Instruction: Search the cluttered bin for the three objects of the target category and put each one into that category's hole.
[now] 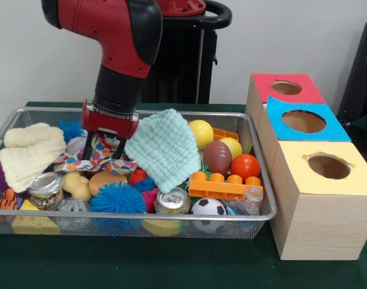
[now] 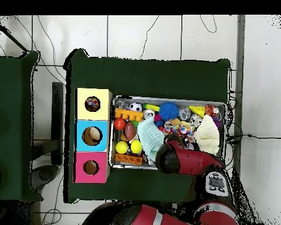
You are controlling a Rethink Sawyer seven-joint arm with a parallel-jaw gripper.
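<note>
The wire mesh bin (image 1: 141, 112) is full of toys, with three boxes at its right. A patterned fabric, white with coloured dots (image 1: 101, 158), lies in its left middle between the cream cloth (image 1: 30, 150) and the mint cloth (image 1: 164, 149). My gripper (image 1: 104, 150) is down on this fabric, jaws apart, with fabric bunched between the fingers (image 1: 88, 149). The yellow-topped box with its round hole (image 1: 328, 166) stands nearest the camera. In the overhead view the arm (image 2: 178, 158) hides the gripper; the fabric (image 2: 183, 129), bin (image 2: 166, 98) and yellow hole (image 2: 92, 104) show.
Blue-topped (image 1: 303, 121) and red-topped (image 1: 286, 88) boxes stand behind the yellow one. The bin also holds cans (image 1: 172, 200), balls (image 1: 245, 167), a blue spiky ball (image 1: 116, 197), an orange brick (image 1: 224, 185) and a toy football (image 1: 216, 156).
</note>
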